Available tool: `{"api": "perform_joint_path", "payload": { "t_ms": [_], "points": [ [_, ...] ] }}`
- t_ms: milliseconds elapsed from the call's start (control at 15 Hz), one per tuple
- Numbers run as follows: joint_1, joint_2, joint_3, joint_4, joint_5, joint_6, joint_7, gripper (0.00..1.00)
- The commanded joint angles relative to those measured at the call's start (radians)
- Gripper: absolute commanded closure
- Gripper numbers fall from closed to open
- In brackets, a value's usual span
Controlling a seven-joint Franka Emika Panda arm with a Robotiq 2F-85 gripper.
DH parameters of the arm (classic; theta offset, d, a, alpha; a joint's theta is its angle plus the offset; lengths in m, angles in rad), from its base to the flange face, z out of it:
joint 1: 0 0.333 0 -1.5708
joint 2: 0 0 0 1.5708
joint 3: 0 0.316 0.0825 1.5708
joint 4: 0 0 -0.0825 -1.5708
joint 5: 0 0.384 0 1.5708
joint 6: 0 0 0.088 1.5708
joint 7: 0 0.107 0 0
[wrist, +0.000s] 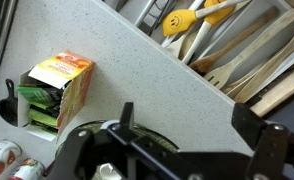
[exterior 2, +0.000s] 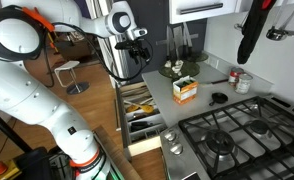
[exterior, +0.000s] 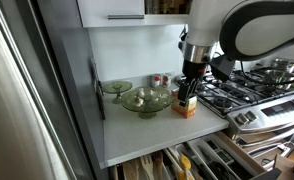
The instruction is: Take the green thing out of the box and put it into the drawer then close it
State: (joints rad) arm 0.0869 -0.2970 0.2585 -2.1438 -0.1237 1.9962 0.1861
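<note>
Wrist view shows my gripper (wrist: 187,128) wide open and empty; the green thing (wrist: 35,94) sits in the box (wrist: 69,75) at nine o'clock, drawer (wrist: 232,50) open at one o'clock, ready to receive it.

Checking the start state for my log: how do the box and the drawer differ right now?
The box is a small yellow-orange carton on the counter; the drawer is wide and pulled out below the counter's edge. The box shows the green thing inside; the drawer holds wooden and yellow utensils. Both stand open.
</note>
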Motion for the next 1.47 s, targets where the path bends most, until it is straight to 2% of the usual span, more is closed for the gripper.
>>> {"api": "perform_joint_path", "payload": {
  "t_ms": [0,267,600,867,1200,1267,1333,1400],
  "points": [
    [0.020,0.002,-0.017,0.002,-0.007,-0.003,0.005,0.00],
    [0.020,0.002,-0.017,0.002,-0.009,-0.003,0.006,0.00],
    [0.013,0.089,-0.072,0.002,-0.125,0.054,-0.298,0.00],
    [0.006,0.181,-0.142,0.031,-0.157,0.128,-0.560,0.00],
    [-0.017,0.253,-0.197,0.037,-0.231,0.232,-0.840,0.00],
    [-0.022,0.257,-0.205,0.027,-0.250,0.274,-0.884,0.00],
    [-0.014,0.244,-0.194,0.034,-0.210,0.224,-0.807,0.00],
    [-0.018,0.251,-0.198,0.035,-0.212,0.235,-0.818,0.00]
  ]
}}
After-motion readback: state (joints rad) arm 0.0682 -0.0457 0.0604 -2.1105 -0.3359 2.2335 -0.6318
